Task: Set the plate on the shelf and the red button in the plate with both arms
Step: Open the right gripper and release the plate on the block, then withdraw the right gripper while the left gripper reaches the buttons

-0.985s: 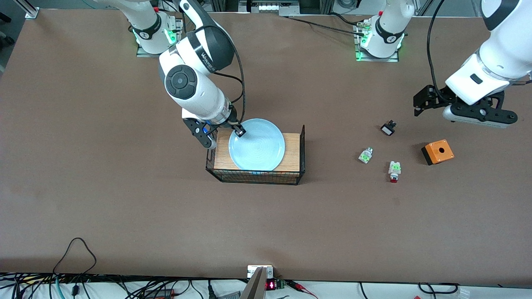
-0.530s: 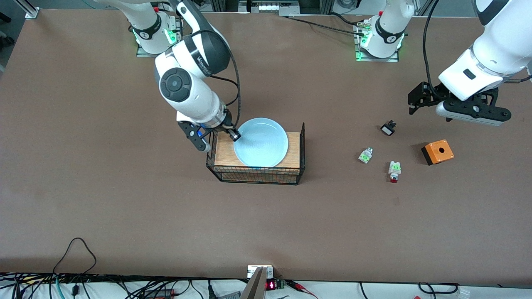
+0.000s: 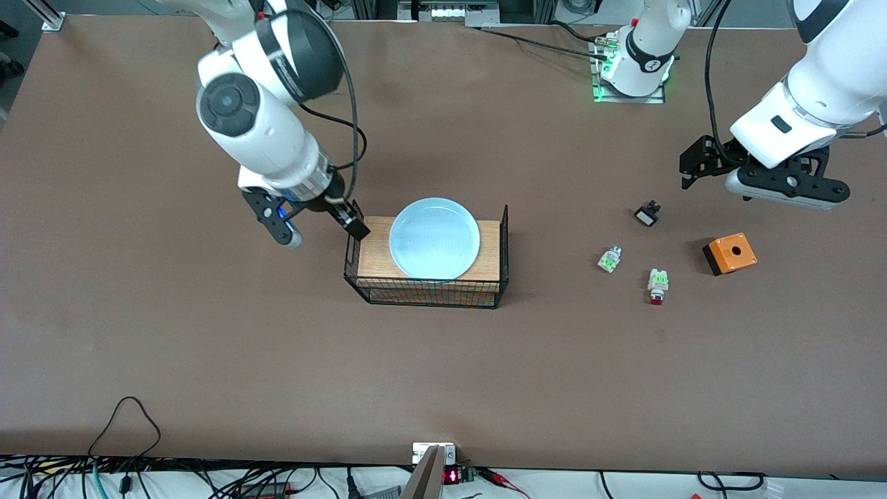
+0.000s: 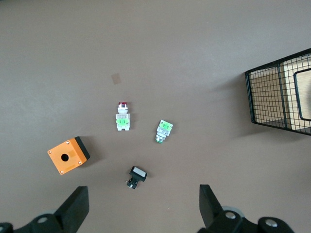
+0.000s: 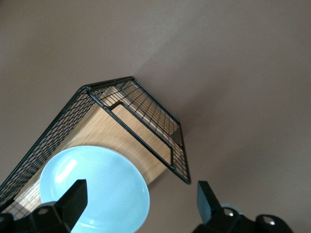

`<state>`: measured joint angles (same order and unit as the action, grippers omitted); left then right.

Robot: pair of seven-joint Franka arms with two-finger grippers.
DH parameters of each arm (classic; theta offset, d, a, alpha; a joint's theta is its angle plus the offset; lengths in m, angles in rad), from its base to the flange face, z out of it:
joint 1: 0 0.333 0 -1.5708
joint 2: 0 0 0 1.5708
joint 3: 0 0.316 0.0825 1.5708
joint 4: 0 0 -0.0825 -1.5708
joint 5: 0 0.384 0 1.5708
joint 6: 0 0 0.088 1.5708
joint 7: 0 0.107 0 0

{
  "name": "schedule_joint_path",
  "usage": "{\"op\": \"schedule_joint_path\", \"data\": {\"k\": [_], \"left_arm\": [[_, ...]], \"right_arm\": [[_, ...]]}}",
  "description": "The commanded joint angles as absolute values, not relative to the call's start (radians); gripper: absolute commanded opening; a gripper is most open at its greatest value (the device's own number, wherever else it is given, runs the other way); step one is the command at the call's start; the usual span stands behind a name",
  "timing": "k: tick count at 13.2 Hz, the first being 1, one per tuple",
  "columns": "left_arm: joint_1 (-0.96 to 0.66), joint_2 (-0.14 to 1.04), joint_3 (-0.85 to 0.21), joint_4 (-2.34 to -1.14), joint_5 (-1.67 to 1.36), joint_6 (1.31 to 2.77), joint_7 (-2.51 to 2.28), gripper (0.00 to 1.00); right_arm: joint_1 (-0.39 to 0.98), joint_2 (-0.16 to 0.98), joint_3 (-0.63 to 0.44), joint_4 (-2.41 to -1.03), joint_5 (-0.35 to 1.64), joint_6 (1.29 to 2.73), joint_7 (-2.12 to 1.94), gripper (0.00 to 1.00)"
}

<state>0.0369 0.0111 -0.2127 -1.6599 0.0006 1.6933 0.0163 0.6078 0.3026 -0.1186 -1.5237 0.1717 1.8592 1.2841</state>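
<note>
The pale blue plate (image 3: 434, 238) lies flat on the wooden top of the wire rack (image 3: 429, 294); it also shows in the right wrist view (image 5: 92, 187). My right gripper (image 3: 323, 232) is open and empty, beside the rack at its end toward the right arm, clear of the plate; it shows in the right wrist view (image 5: 141, 206). The red button (image 3: 656, 285) lies on the table, nearer the front camera than the orange box, and shows in the left wrist view (image 4: 122, 116). My left gripper (image 3: 786, 196) hangs open and empty above the table, and shows in its own view (image 4: 141, 208).
An orange box with a hole (image 3: 730, 253) lies beside the button. A white-and-green piece without a red tip (image 3: 609, 259) and a small black-and-white part (image 3: 646, 214) lie between the rack and the box. Cables run along the table's front edge.
My right gripper has let go of the plate's rim and drawn away from the rack toward the right arm's end. The plate stays on the rack. The left gripper shifted slightly, then stopped.
</note>
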Motion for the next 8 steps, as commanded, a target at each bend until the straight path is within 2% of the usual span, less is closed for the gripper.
{"op": "schedule_joint_path", "data": {"k": [1, 3, 5, 8], "left_arm": [[0.038, 0.041, -0.216, -1.631, -0.006, 1.660, 0.014, 1.00], [0.043, 0.073, -0.215, -1.635, -0.006, 1.611, 0.015, 1.00], [0.049, 0.084, -0.212, -1.631, 0.001, 1.583, 0.015, 1.00], [0.051, 0.133, -0.207, -1.626, 0.003, 1.585, 0.017, 1.00]], "right_arm": [[0.603, 0.285, -0.156, -1.407, 0.158, 1.709, 1.221, 1.00], [0.603, 0.282, -0.243, -1.355, 0.158, 1.616, 1.059, 1.00], [0.577, 0.249, -0.317, -1.358, 0.153, 1.583, 0.802, 1.00], [0.444, 0.242, -0.345, -1.365, 0.137, 1.543, 0.457, 1.00]]}}
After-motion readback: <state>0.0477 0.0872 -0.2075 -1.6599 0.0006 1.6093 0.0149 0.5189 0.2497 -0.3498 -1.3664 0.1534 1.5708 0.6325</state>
